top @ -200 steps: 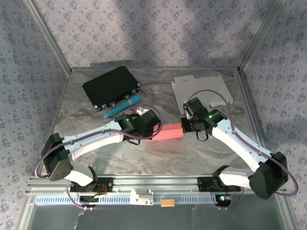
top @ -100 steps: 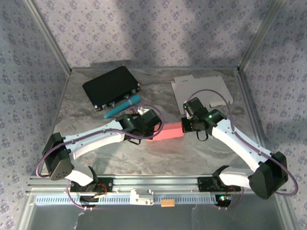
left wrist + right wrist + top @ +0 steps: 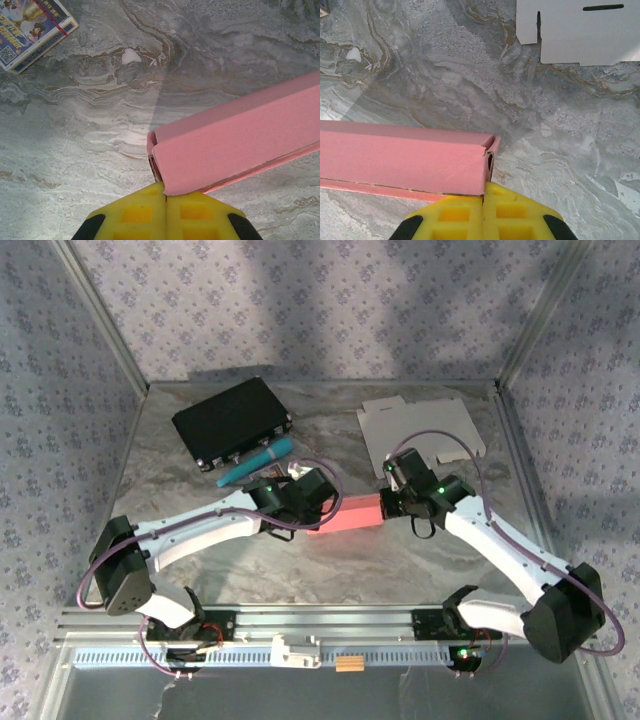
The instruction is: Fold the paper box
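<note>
The pink paper box (image 3: 350, 515) lies as a long closed bar at mid table, stretched between my two grippers. My left gripper (image 3: 318, 504) is at its left end. In the left wrist view the yellow jaws (image 3: 166, 192) meet with no gap, and the box (image 3: 240, 135) end corner covers their tips. My right gripper (image 3: 390, 502) is at the right end. There too the jaws (image 3: 485, 192) are together, right where the end flap of the box (image 3: 400, 160) comes down. A dark slit shows at that end.
A black case (image 3: 230, 422) and a teal object (image 3: 255, 462) lie at the back left. A flat white cardboard blank (image 3: 420, 430) lies at the back right, also in the right wrist view (image 3: 580, 30). A printed card pack (image 3: 32, 27) lies beyond the left gripper.
The right arm's elbow has shifted slightly outward and its wrist has edged a little to the right. The box and the left arm stay where they were.
</note>
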Controlling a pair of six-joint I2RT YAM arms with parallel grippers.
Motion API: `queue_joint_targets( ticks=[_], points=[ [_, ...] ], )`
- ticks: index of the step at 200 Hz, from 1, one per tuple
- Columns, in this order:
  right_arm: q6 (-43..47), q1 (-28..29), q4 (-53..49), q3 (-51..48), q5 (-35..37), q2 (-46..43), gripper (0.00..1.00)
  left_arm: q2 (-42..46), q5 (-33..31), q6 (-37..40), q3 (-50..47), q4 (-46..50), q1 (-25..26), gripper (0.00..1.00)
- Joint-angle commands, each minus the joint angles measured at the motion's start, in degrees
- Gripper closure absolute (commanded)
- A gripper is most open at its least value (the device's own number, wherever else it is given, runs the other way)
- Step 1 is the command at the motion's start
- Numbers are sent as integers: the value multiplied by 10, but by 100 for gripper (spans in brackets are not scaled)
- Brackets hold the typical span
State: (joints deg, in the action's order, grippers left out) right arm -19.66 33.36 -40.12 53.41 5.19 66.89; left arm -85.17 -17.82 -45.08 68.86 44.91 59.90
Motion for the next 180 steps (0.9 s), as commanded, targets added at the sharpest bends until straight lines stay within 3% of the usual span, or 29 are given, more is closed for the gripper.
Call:
queue_joint_targets(
  ticks=[1,11,48,70,86,114,128,180],
  points=[
    [-14,-4,-35,-22,6,-8,100,-18,21,0,-13,19,-1,100],
    [-24,-4,-40,-18,0,-14,99,-19,21,0,-13,20,-1,100],
    [-107,-10,-52,4,-73,-47,63,-22,20,0,-13,20,-1,100],
    [-215,-19,-21,-3,-142,-87,51,-25,20,1,-10,20,-1,100],
    [-345,-25,9,-27,-156,-122,41,-27,20,1,-8,18,-1,100],
    [-615,-53,178,-139,-180,-179,37,-29,23,0,-8,17,-1,100],
    [-704,-69,234,-173,-193,-179,34,-29,23,-1,-8,17,-1,100],
    [-729,-115,247,-160,-240,-142,34,-30,24,-1,-8,16,-1,100]
  ],
)
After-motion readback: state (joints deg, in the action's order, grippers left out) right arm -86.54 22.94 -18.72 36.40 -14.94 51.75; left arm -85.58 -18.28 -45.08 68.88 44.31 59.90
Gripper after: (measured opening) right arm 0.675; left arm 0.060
